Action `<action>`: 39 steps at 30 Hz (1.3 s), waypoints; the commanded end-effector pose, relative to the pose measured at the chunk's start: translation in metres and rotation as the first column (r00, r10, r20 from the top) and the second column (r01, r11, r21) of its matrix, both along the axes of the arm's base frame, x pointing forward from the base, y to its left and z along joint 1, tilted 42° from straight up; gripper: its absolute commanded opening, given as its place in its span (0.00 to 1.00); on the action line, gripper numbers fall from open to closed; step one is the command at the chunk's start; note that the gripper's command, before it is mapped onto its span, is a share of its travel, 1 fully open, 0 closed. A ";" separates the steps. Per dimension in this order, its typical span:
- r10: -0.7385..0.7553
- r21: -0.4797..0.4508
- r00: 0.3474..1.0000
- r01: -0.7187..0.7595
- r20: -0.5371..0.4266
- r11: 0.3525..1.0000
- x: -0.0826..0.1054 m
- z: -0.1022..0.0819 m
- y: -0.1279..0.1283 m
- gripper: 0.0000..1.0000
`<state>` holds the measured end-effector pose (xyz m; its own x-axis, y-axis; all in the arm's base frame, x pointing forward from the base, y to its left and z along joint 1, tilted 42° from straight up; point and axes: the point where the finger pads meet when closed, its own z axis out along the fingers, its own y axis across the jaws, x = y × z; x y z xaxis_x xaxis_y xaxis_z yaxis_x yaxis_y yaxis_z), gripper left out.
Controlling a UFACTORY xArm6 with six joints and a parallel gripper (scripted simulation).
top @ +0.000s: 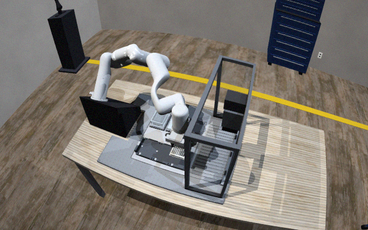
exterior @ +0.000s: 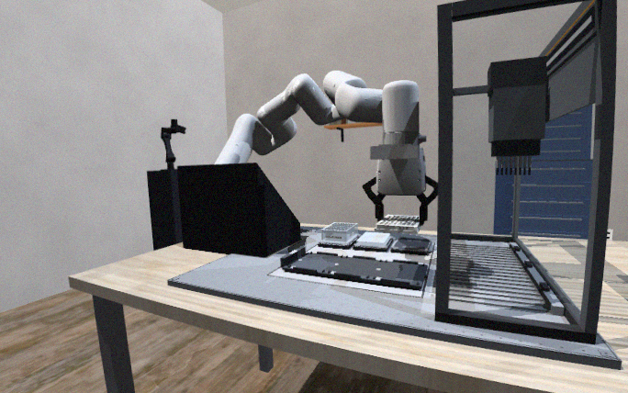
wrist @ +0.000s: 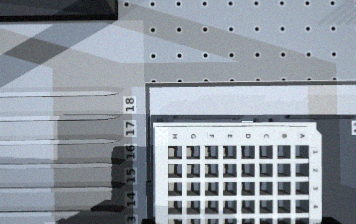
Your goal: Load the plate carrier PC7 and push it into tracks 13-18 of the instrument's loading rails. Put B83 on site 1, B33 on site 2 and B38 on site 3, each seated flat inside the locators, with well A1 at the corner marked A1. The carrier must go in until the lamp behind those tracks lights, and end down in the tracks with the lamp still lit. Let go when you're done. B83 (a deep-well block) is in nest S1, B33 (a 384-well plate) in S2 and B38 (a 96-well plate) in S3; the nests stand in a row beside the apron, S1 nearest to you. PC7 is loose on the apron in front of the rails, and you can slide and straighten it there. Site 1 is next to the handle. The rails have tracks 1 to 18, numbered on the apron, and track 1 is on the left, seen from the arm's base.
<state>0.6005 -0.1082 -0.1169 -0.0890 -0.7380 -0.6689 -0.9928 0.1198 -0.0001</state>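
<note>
My gripper [exterior: 400, 217] is shut on B38, a white 96-well plate [exterior: 398, 223], and holds it level in the air, well above the deck. In the overhead view the plate [top: 177, 151] hangs over the end of the dark carrier PC7 [top: 160, 153] nearest the rails. The wrist view shows the plate [wrist: 235, 172] from above, with its chamfered A1 corner at the upper right and the track numbers 13 to 18 [wrist: 130, 150] to its left; the fingertips just show at the bottom edge of that view. The deep-well block B83 [exterior: 339, 231] and the 384-well plate B33 [exterior: 374, 239] sit in their nests. Nest S3 [exterior: 410, 244] is empty.
The instrument's dark frame [exterior: 523, 162] stands right of the gripper, its front post [exterior: 444, 157] close to the wrist. The loading rails [exterior: 490, 273] lie inside it, with a pipetting head [exterior: 516, 106] above. A black box [exterior: 231, 208] holds the arm's base.
</note>
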 end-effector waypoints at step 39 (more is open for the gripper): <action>-0.003 -0.003 1.000 0.003 0.005 1.000 0.007 -0.043 0.038 0.00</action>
